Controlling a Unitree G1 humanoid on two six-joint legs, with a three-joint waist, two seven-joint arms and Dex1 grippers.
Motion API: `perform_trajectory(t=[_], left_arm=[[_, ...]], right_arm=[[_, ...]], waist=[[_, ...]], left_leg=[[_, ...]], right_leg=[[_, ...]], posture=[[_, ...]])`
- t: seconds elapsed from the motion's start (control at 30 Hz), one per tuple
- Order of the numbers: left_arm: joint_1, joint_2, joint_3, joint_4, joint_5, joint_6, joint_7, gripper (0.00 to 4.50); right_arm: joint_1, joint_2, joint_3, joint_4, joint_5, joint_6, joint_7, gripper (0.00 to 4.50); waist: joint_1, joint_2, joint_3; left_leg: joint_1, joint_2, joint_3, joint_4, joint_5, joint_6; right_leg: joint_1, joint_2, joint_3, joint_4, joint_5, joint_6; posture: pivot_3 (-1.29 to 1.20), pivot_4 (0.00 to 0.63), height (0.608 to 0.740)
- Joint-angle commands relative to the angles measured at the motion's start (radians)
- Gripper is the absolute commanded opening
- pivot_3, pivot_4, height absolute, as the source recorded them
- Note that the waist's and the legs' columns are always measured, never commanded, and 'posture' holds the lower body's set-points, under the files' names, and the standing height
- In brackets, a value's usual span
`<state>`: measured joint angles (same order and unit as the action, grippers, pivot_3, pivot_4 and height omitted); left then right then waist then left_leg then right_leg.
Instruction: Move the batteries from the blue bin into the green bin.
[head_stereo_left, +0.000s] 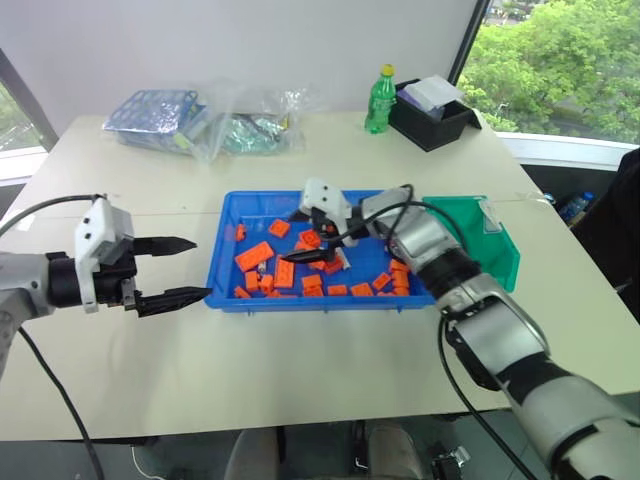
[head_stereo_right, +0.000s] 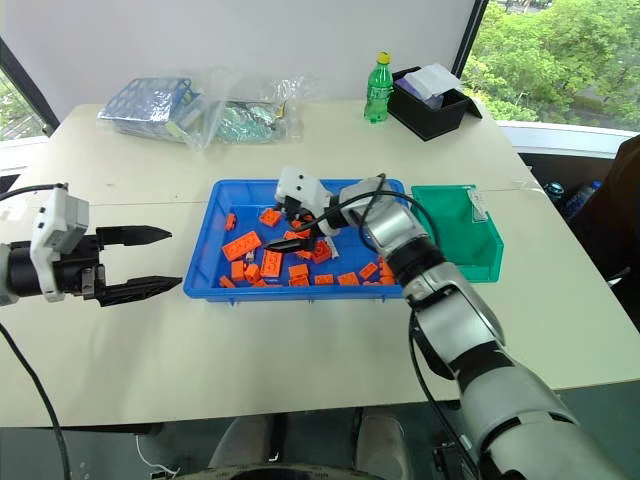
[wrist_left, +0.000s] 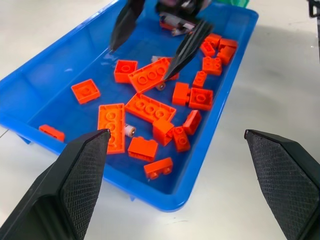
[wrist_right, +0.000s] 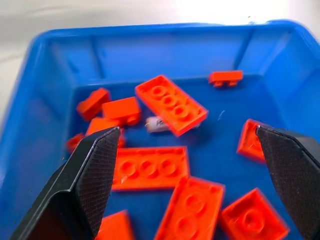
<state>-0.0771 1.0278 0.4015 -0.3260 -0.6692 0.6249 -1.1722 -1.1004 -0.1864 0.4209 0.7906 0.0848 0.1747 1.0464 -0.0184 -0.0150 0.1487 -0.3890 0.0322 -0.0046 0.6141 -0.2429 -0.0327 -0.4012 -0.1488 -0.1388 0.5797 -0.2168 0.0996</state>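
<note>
**Spotter:** Over the blue bin (head_stereo_left: 225, 215), your right gripper (head_stereo_left: 318, 237) hangs with its jaws spread wide and nothing between them. The battery (wrist_right: 159, 124) you want lies just ahead of it on the bin floor, half tucked under the edge of a long orange brick (wrist_right: 171, 105).

**Operator:** Which way does it run?

**Spotter:** From the right wrist view its long axis lies crosswise to the fingers, so as you stand now the two tips would come down near its ends, not its sides. I judge you need a roll of the wrist before you close, or you will pinch it lengthwise and catch the brick too.

**Operator:** And the left arm?

**Spotter:** Your left gripper (head_stereo_left: 170, 270) also stands wide and empty, out over the bare table (head_stereo_left: 300, 370), off the bin's left rim. The same battery (wrist_left: 129, 130) lies nearer that side, between two flat bricks, but the right claw is much the closer to it.

**Operator:** Where does it go after?

**Spotter:** Your green bin (head_stereo_left: 505, 262) sits touching the blue bin's right end, a short carry to the right.
</note>
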Motion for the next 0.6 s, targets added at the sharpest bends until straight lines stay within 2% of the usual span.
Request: perform_trajectory(t=[0.03, 0.27, 0.6], left_arm=[[0.016, 0.003, 0.055, -0.030, -0.018, 0.008, 0.023, 4.50], [0.001, -0.006, 0.049, 0.008, -0.015, 0.000, 0.044, 4.50], [-0.061, -0.020, 0.004, 0.036, -0.014, -0.009, 0.054, 4.50]], right_arm=[[-0.059, 0.071, -0.038, 0.097, -0.031, -0.068, -0.046, 4.47], [-0.078, 0.162, -0.059, 0.242, -0.096, -0.139, -0.111, 4.47], [-0.088, 0.200, -0.090, 0.344, -0.155, -0.157, -0.162, 4.47]], waist=[[-0.001, 0.000, 0.000], [0.005, 0.000, 0.000], [-0.002, -0.001, 0.000]], left_leg=[[0.000, 0.000, 0.000, 0.000, 0.000, 0.000], [0.000, 0.000, 0.000, 0.000, 0.000, -0.001], [0.000, 0.000, -0.001, 0.000, 0.001, -0.001]], right_leg=[[0.000, 0.000, 0.000, 0.000, 0.000, 0.000], [0.001, 0.000, 0.001, 0.000, 0.000, -0.001], [0.000, 0.001, 0.001, 0.001, 0.002, -0.003]], posture=[[0.00, 0.150, 0.723], [0.00, 0.150, 0.723], [0.00, 0.150, 0.723]])
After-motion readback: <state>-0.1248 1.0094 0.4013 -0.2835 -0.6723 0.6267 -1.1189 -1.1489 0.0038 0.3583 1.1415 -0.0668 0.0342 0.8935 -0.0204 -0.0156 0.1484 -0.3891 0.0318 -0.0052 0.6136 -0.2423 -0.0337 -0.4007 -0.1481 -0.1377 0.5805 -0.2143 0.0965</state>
